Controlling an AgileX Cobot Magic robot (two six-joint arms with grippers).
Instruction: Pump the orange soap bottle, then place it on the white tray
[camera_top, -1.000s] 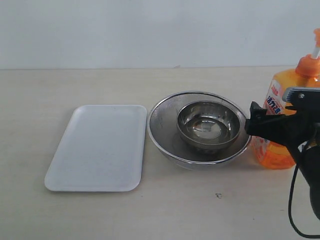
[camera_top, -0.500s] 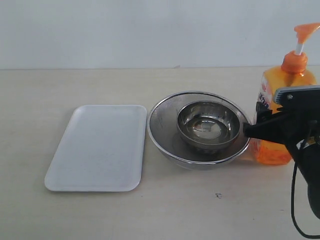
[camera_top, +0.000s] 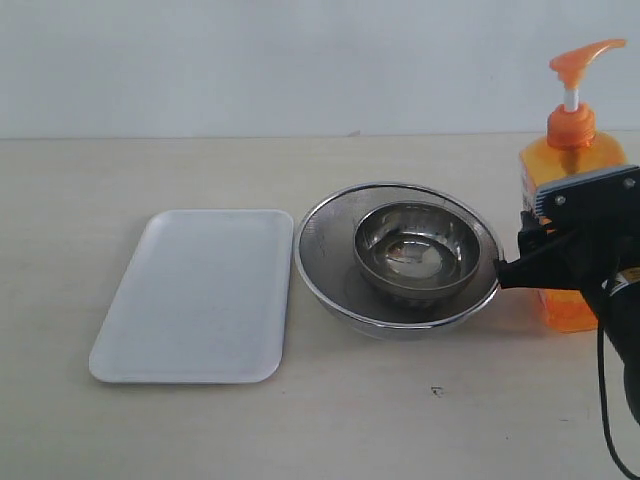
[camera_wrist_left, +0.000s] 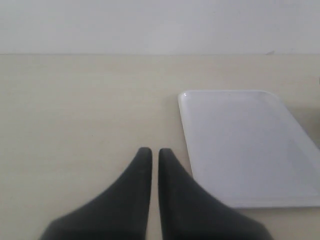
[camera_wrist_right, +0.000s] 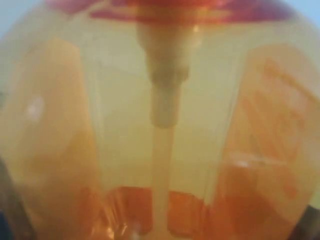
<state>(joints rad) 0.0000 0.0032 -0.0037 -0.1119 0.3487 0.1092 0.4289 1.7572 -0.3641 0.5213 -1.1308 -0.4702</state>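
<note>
The orange soap bottle (camera_top: 572, 150) stands upright at the far right of the table, its orange pump head (camera_top: 580, 58) raised on a white stem. My right gripper (camera_top: 520, 265) is shut on the bottle's lower body, one black finger crossing its front. The right wrist view is filled by the translucent orange bottle (camera_wrist_right: 160, 125) with its dip tube showing inside. The white tray (camera_top: 200, 290) lies flat at the left with nothing on it. My left gripper (camera_wrist_left: 151, 152) is shut on nothing, hovering over the table beside the tray (camera_wrist_left: 245, 145); the exterior view does not show it.
A small steel bowl (camera_top: 415, 245) sits inside a larger steel bowl (camera_top: 325, 275), between the tray and the bottle. The right gripper's fingertip reaches to the large bowl's right rim. A black cable hangs from the right arm (camera_top: 610, 400).
The bottle has gone from leaning, half out of frame, to upright and fully in view, in the right gripper's grasp. The gripper shifted slightly. Tray and bowls have not moved.
</note>
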